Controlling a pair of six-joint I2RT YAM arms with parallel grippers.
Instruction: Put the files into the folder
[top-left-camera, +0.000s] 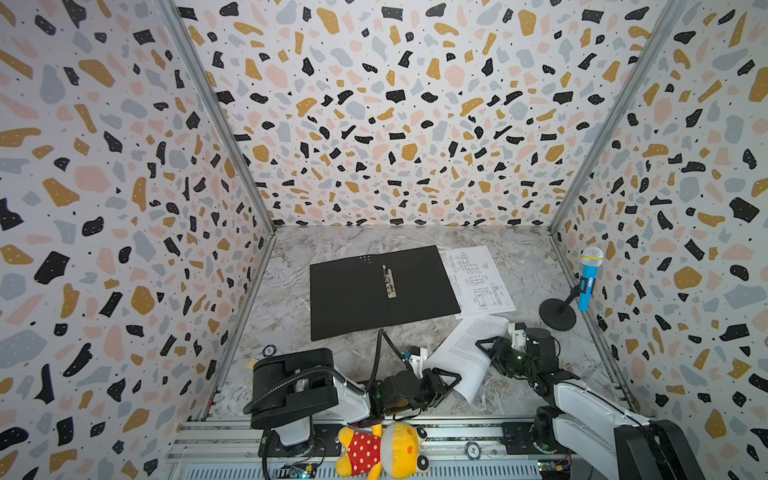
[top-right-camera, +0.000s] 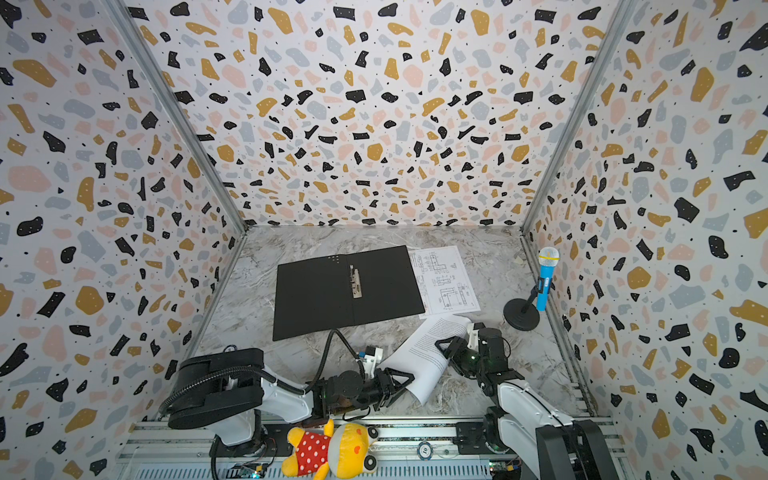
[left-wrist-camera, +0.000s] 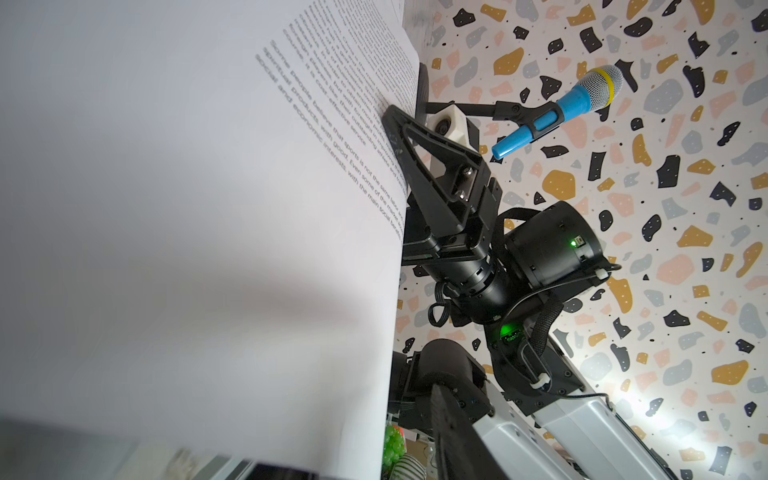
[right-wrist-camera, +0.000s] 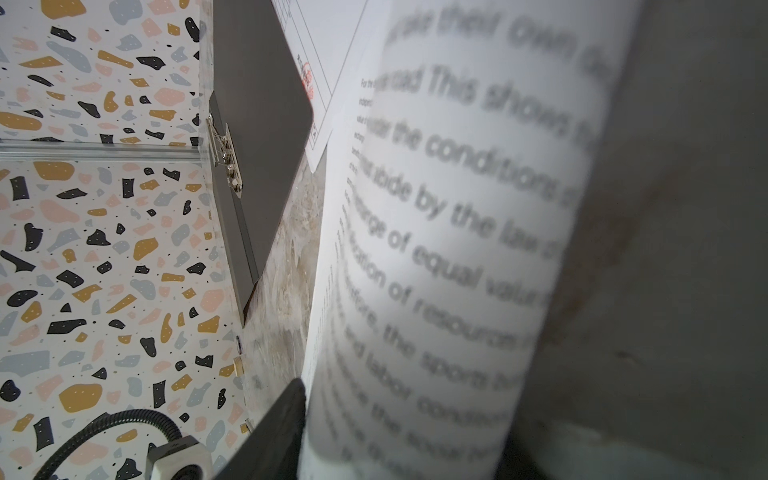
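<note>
1. So far, neither sheet is sitting in the folder (top-left-camera: 384, 291), which is lying open, black inside up, mid-frame on the table (top-left-camera: 291, 299) in both top views. Its metal clip (top-left-camera: 389, 281) is showing bare.
2. The drawing sheet (top-left-camera: 482, 282) is lying flat just right of the folder. Its left edge is touching or slipping under the folder's edge; I cannot tell which.
3. The text sheet (top-left-camera: 461, 353) is curling up off the table at lower centre-right, below the folder and apart from it.
4. The right hand (top-left-camera: 482, 345) is part open around that sheet's right edge, one finger (left-wrist-camera: 415, 166) pressing the printed face in the left wrist view.
5. The left hand (top-left-camera: 455, 378) is sitting at the sheet's lower left edge. Whether it is gripping the paper, I cannot tell.
6. By my judgement, the task is only beginning: both sheets are waiting to go in.
</note>
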